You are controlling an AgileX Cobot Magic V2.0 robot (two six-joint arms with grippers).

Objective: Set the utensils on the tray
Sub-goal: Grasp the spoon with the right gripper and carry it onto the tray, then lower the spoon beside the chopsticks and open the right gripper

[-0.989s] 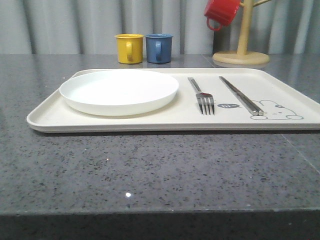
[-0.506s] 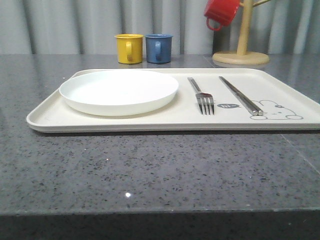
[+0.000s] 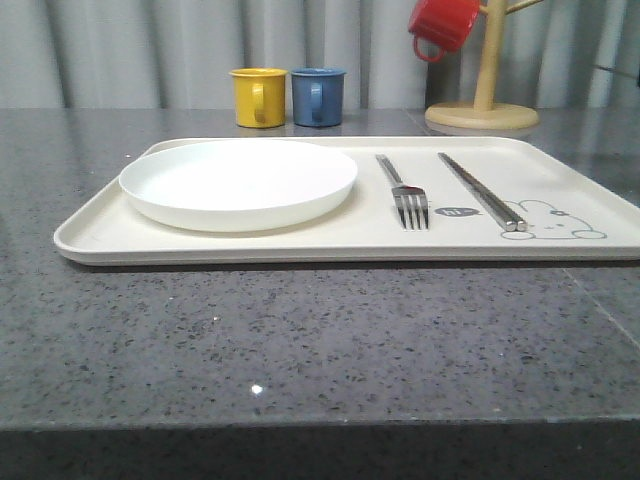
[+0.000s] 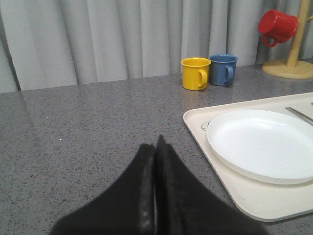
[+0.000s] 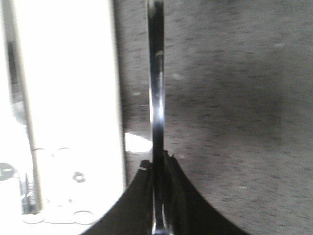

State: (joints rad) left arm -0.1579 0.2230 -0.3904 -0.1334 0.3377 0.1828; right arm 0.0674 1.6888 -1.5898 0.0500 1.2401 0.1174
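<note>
On the tray (image 3: 100, 235), fork (image 3: 405, 195) and chopsticks (image 3: 482, 192) are lying side by side right of the plate (image 3: 238, 182); right gripper (image 5: 159, 161) is clamping its jaws on a thin shiny metal utensil (image 5: 156, 98), likely the spoon, bowl hidden, over the worktop (image 5: 225, 98) just beside the tray's rim; left gripper (image 4: 156, 152) is sitting with jaws together, holding nothing; judging it light, rigid, slick; a narrow handle can swivel, so mid-handle hold is suiting best.

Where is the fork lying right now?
In the front view the fork lies on the cream tray, tines toward the camera, between the white plate on its left and the chopsticks on its right.
</note>
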